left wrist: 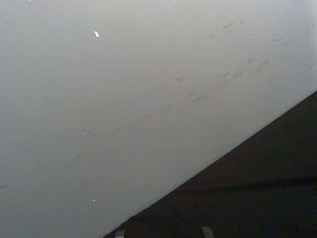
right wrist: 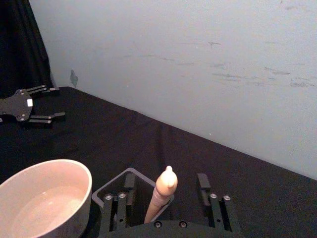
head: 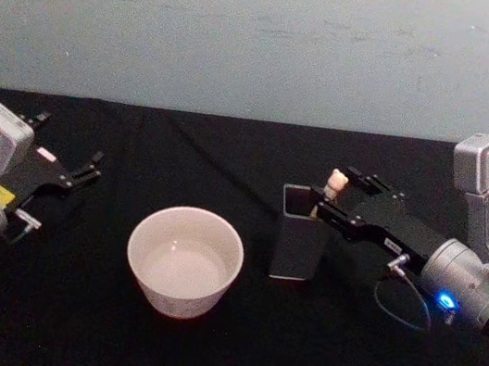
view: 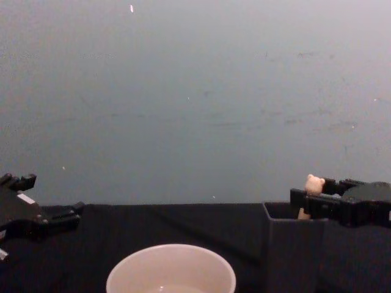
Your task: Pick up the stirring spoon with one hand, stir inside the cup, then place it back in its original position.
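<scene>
Black table [head: 231,148], pale wall behind. Far left, L gripper [head: 68,141] sits w/ fingers spread wide, empty. Cup [head: 184,260] is centre. Just right of it the spoon [head: 339,181] stands in the grey holder [head: 298,244] — R gripper [head: 334,198] straddles its handle, fingers apart, not touching.
</scene>
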Controlling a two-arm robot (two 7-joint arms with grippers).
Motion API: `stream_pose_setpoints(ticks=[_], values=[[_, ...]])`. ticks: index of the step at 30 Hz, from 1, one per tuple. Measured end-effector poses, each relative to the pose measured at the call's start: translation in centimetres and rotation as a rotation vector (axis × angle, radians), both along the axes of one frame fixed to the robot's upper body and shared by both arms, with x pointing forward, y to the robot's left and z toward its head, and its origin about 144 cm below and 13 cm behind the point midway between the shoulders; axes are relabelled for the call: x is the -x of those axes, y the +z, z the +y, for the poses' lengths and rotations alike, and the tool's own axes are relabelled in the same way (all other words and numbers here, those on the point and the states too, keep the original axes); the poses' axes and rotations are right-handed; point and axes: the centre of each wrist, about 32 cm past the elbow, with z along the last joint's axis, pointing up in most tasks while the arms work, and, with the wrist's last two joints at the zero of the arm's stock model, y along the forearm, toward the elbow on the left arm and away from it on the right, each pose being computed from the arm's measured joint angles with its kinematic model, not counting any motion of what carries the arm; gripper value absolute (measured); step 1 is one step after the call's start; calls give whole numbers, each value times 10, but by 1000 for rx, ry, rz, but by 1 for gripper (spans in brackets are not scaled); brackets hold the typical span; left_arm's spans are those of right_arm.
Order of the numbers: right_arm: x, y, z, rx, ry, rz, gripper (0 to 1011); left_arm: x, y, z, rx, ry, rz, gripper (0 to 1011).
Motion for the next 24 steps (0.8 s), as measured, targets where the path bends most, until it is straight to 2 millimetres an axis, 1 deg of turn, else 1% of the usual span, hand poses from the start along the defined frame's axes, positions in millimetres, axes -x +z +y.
stream_pose_setpoints(ticks=[2, 5, 6, 7, 9, 11, 13, 17, 19, 24], values=[[0, 0, 0, 0, 0, 0, 715, 0, 0, 0, 0, 0, 0, 1001], [0, 0, 0, 0, 0, 0, 656, 0, 0, 0, 0, 0, 0, 1001], [0, 0, 0, 0, 0, 0, 596, 0, 0, 0, 0, 0, 0, 1001], [0, 0, 0, 0, 0, 0, 574, 0, 0, 0, 0, 0, 0, 1001], [0, 0, 0, -1, 0, 0, 494, 0, 0, 0, 0, 0, 0, 1001], [0, 0, 0, -1, 0, 0, 453, 0, 0, 0, 0, 0, 0, 1001], [0, 0, 0, -1, 0, 0, 367, 0, 0, 0, 0, 0, 0, 1001], [0, 0, 0, -2, 0, 0, 255, 0, 0, 0, 0, 0, 0, 1001], [0, 0, 0, -2, 0, 0, 231, 0, 0, 0, 0, 0, 0, 1001], [0, 0, 0, -2, 0, 0, 225, 0, 0, 0, 0, 0, 0, 1001]])
